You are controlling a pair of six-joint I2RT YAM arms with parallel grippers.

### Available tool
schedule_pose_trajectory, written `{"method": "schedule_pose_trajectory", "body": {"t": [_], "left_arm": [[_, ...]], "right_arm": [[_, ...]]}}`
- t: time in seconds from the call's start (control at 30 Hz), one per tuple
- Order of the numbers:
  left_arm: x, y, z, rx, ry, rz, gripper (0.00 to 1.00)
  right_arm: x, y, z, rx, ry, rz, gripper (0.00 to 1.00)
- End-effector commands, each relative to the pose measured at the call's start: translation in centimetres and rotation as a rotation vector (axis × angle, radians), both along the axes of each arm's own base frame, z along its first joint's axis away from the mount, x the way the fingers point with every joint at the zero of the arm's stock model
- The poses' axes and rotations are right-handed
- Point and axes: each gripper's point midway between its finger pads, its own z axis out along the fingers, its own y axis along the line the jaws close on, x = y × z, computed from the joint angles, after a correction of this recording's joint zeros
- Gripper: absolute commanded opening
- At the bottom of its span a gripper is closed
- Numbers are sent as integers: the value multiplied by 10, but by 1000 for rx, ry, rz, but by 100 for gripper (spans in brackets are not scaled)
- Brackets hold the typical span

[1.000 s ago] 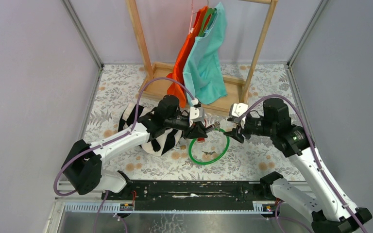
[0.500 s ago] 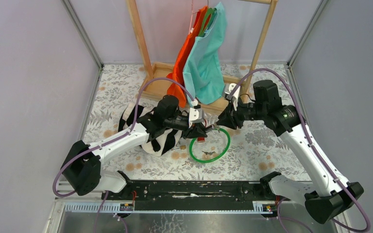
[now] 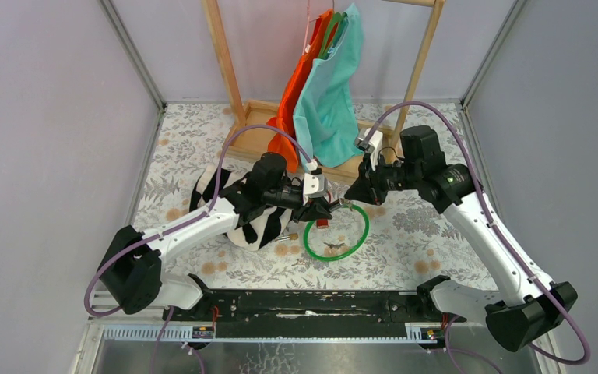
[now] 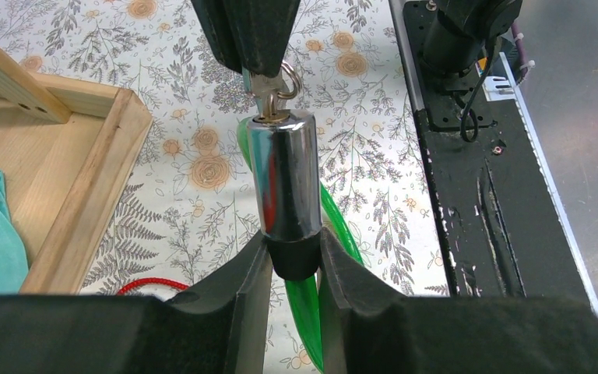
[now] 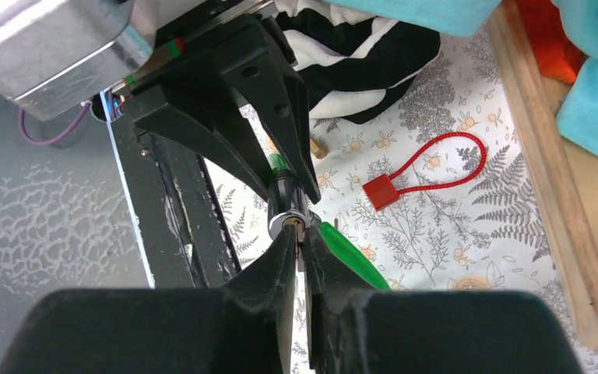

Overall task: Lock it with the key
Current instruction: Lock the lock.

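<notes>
A second ago the right gripper (image 5: 300, 248) stood off to the side of the lock with its jaws wide. It has since swung in and narrowed until the fingers pinch the head of the key (image 4: 267, 87), with no gap showing on either side of the thin blade in its own wrist view. The left gripper (image 4: 293, 240) has not altered: it stays clamped at a middling width on the lock cylinder (image 4: 283, 175), holding it up off the floral table (image 3: 405, 249). For the task, this looks like the end of the reach and the start of the turn. Both ends are now gripped, so a twist of the right wrist against the braced left hand should be what throws the lock, though nothing shows whether the key is fully seated. The cylinder is a short, polished chrome barrel, reflective enough to mirror the pattern below it. It projects straight out ahead of the left fingertips, which bite on its black collar (image 4: 294, 265). The key enters the far end face, directly between the two grippers, and its key ring (image 4: 290, 80) sticks out beside the right fingers. A green cable (image 4: 341, 226) runs from the collar end, down past the left fingers and into a loop hanging above the table beneath both grippers. A small red cable lock (image 5: 380, 192) lies on the table beyond the right fingertips, apart from the work and untouched.
</notes>
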Motion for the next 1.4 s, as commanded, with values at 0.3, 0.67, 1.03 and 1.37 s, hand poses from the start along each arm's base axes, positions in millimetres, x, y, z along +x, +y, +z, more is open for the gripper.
{"method": "schedule_pose_trajectory", "body": {"t": [0.3, 0.67, 1.03, 1.37], "left_arm": [[16, -2, 8, 8, -116, 40, 0], [16, -3, 6, 12, -112, 39, 0], [12, -2, 8, 6, -115, 28, 0], [11, -2, 10, 1, -114, 23, 0]], "right_arm": [[18, 4, -4, -6, 186, -179, 8], [21, -2, -1, -39, 155, -188, 14], [13, -3, 6, -43, 100, -105, 49], [6, 1, 4, -48, 46, 24, 46]]}}
